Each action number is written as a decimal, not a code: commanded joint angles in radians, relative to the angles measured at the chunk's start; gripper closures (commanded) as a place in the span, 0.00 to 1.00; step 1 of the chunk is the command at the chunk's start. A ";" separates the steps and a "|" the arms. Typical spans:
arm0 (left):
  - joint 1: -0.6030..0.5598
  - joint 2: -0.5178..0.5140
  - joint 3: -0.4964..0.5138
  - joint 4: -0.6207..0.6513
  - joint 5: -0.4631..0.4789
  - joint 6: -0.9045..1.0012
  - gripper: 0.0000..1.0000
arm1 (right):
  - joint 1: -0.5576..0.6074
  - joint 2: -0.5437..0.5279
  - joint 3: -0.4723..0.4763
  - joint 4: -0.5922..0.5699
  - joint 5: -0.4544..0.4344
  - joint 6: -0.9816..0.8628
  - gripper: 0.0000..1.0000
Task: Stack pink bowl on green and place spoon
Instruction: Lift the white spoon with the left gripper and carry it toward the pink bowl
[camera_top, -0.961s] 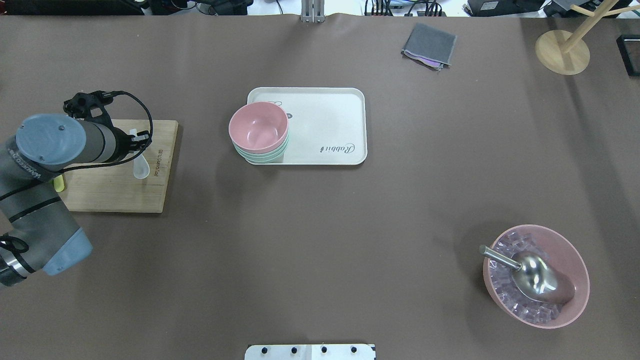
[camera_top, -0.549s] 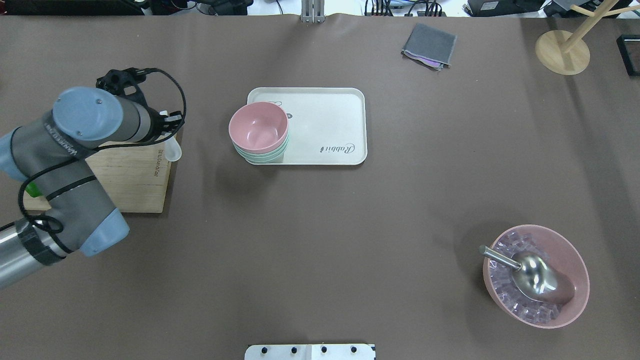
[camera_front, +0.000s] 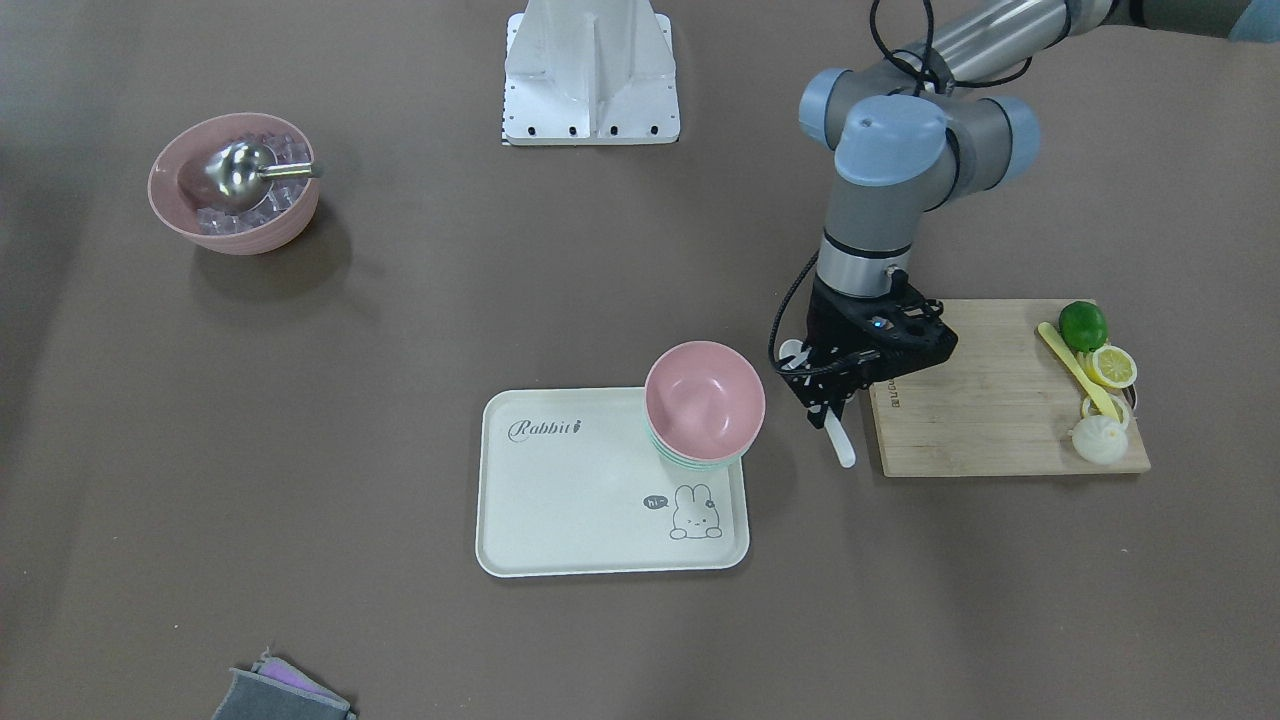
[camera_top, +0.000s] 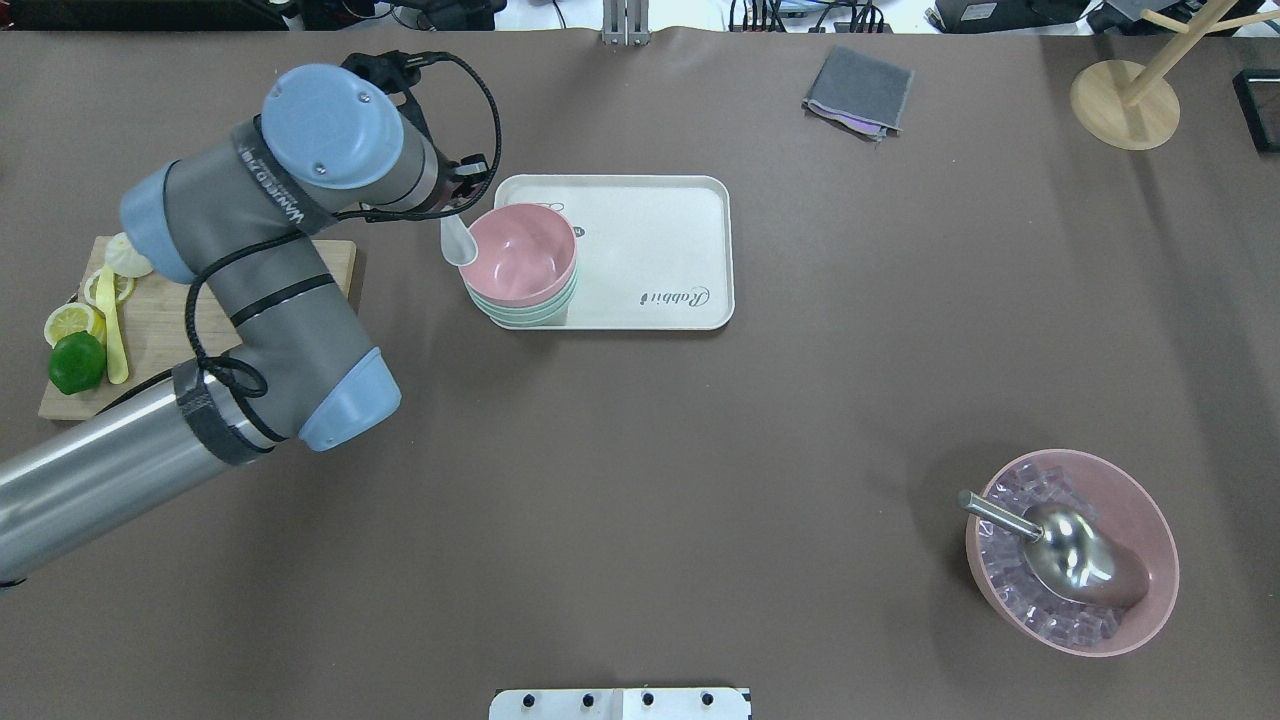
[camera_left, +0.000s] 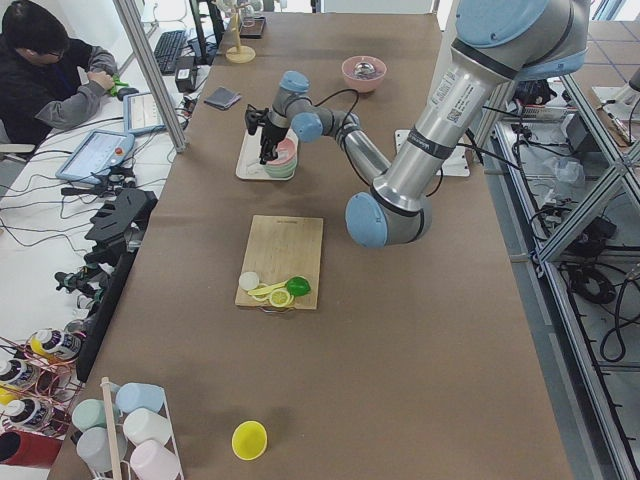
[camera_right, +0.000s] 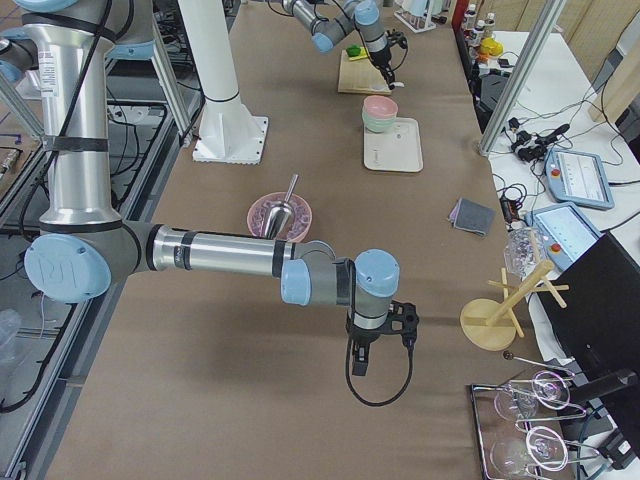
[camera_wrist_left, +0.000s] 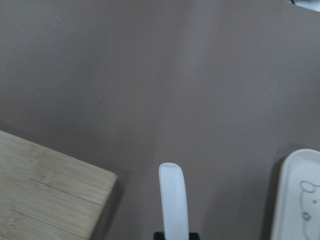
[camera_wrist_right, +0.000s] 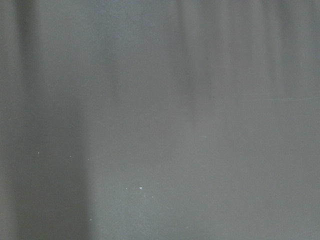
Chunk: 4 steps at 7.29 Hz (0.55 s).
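Spoon (camera_top: 457, 243), white: clamped in left claw (camera_front: 822, 408) just beside pink bowl (camera_top: 517, 253), nested on green bowl (camera_top: 530, 312); best lifted over rim, lowered inside, released gently; right claw (camera_right: 358, 364) empty, open or closed untellable.

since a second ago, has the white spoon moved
Yes. The white spoon went rightward, from over the cutting board to beside the pink bowl.

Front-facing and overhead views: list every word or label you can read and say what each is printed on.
"Rabbit", in script, on the cream tray.
"hi", in a speech bubble beside the rabbit drawing on the same tray.
Small print at the cutting board's edge: too small to read.
White lettering on the left arm's grey sleeve: too blurred to read.
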 joint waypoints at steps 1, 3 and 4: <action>0.050 -0.069 0.058 0.013 0.032 0.000 1.00 | -0.001 -0.003 -0.003 0.000 0.000 -0.001 0.00; 0.104 -0.067 0.074 0.007 0.088 -0.044 1.00 | -0.001 -0.004 -0.001 0.000 0.000 0.001 0.00; 0.115 -0.070 0.076 0.007 0.089 -0.048 1.00 | -0.001 -0.004 0.000 0.002 0.000 0.001 0.00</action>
